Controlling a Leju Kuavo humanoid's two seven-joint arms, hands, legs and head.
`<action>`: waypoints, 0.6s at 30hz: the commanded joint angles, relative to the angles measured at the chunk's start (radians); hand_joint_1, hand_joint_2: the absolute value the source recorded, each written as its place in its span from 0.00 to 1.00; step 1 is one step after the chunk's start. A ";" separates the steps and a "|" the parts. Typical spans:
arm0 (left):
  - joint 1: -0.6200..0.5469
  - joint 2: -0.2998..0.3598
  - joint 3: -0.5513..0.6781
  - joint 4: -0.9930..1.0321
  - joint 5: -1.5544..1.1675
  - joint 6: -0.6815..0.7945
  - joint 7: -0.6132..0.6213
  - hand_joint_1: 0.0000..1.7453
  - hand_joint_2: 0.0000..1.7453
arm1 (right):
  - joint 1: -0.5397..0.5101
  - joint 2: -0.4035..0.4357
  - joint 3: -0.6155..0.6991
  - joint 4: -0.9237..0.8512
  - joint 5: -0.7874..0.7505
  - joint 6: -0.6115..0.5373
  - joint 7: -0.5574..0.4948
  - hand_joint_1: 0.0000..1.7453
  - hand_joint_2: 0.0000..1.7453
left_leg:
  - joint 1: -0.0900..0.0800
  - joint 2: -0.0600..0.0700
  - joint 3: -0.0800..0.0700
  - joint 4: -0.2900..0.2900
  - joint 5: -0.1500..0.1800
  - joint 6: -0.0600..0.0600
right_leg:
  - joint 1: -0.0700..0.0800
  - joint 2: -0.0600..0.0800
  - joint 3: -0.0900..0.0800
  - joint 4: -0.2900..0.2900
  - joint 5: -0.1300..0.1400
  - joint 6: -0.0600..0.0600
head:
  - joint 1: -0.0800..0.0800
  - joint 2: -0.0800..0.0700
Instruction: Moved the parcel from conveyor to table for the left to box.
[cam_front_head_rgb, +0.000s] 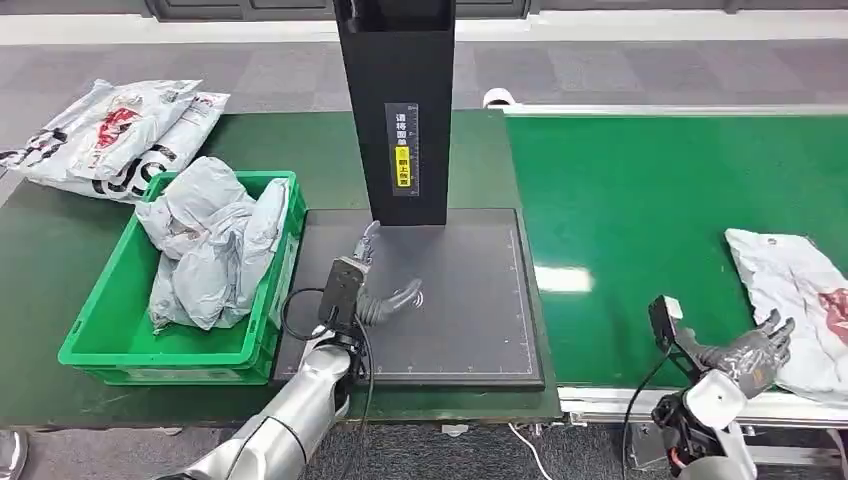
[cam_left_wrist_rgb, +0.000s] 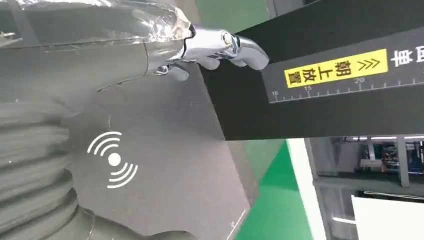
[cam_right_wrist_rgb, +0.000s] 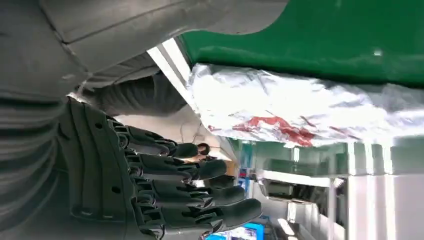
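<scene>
A dark pad (cam_front_head_rgb: 470, 320) lies under the left hand (cam_front_head_rgb: 365, 290), with a white signal mark (cam_front_head_rgb: 415, 297) printed just beside the fingers. Straight ahead of the hand a black post (cam_front_head_rgb: 395, 100) stands on the pad's far edge, carrying a yellow label (cam_front_head_rgb: 403, 165). Well off to the hand's left and farther away lies a heap of printed bags (cam_front_head_rgb: 110, 135). Grey carpet (cam_front_head_rgb: 640, 70) runs beyond.

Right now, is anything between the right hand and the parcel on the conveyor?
Nothing visible. The right hand is open beside the parcel on the green conveyor, its fingers at the parcel's near edge.
</scene>
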 joint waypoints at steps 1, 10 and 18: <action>-0.047 0.027 -0.016 0.094 -0.005 0.000 0.004 0.00 1.00 | -0.066 -0.092 0.172 0.258 -0.002 0.066 0.075 0.00 1.00 | 0.001 0.002 0.002 -0.002 0.000 0.000 | 0.001 0.000 0.003 -0.003 0.001 -0.001 | 0.000 0.000; -0.037 0.036 -0.001 0.098 -0.010 0.010 0.004 0.00 1.00 | -0.068 -0.110 0.251 0.259 -0.002 0.106 0.146 0.00 1.00 | 0.000 0.003 0.001 -0.001 0.000 0.000 | 0.001 0.002 0.001 -0.001 0.001 -0.001 | 0.000 0.000; -0.015 0.038 0.035 0.101 0.001 0.063 0.004 0.00 1.00 | -0.075 -0.104 0.262 0.259 -0.002 0.107 0.152 0.00 1.00 | 0.001 0.004 0.002 -0.001 0.000 0.000 | 0.001 0.003 0.001 -0.002 0.001 -0.001 | 0.000 0.000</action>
